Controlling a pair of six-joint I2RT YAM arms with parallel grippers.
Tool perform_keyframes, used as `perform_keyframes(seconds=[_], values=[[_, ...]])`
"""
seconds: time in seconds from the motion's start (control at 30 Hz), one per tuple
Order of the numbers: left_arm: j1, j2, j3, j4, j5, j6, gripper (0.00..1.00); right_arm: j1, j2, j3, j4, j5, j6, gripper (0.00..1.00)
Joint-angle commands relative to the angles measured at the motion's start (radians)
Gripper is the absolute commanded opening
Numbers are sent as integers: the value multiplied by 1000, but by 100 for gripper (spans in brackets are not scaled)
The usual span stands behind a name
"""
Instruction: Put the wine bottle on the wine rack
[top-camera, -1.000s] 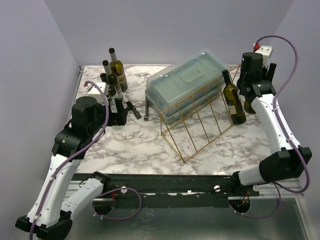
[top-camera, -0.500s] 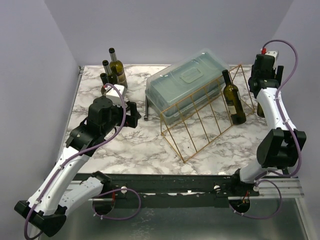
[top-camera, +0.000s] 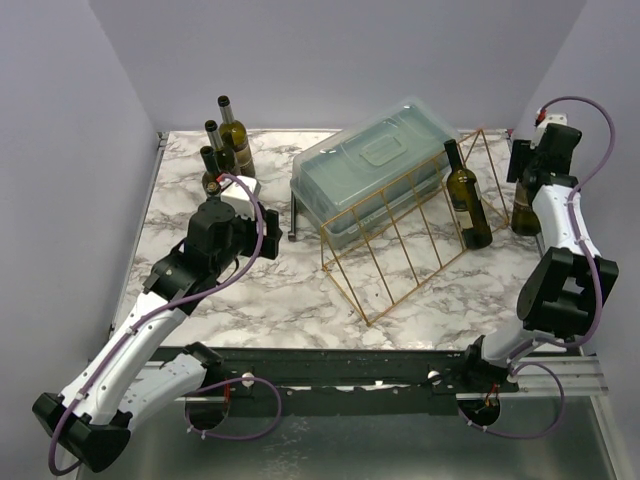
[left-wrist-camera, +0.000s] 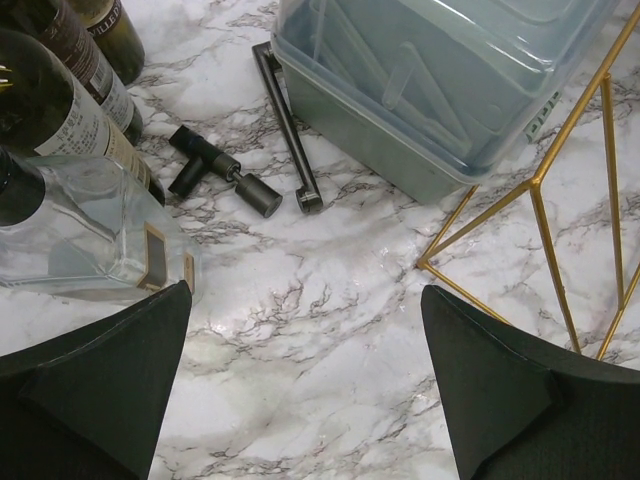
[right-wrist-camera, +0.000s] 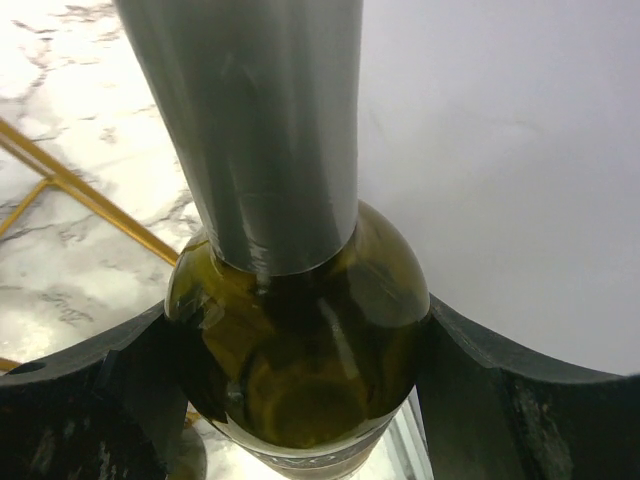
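The wine bottle (right-wrist-camera: 300, 330) is found upright at the far right edge of the bench (top-camera: 270, 295), gripped at its shoulder by the right claw (top-camera: 530, 178), with the wine rack (top-camera: 400, 232) close on its left and the left claw (left-wrist-camera: 305, 380) spread wide, well apart.

Enclosed on three sides by plain lavender walls (top-camera: 330, 60); floored with a white marble-patterned tabletop (top-camera: 270, 290) (grey veining, soft even light); edged in front by a dark metal rail (top-camera: 350, 365).
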Motion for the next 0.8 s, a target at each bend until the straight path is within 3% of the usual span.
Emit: perform_keyframes(seconds=[0.0,0.77], values=[[-3,-17,-21,39,-30,16,99,2,19,33,109,-187,-26,1],[-3,1,-37,47,-27,26,99,2,105,4,197,-335,-30,1]])
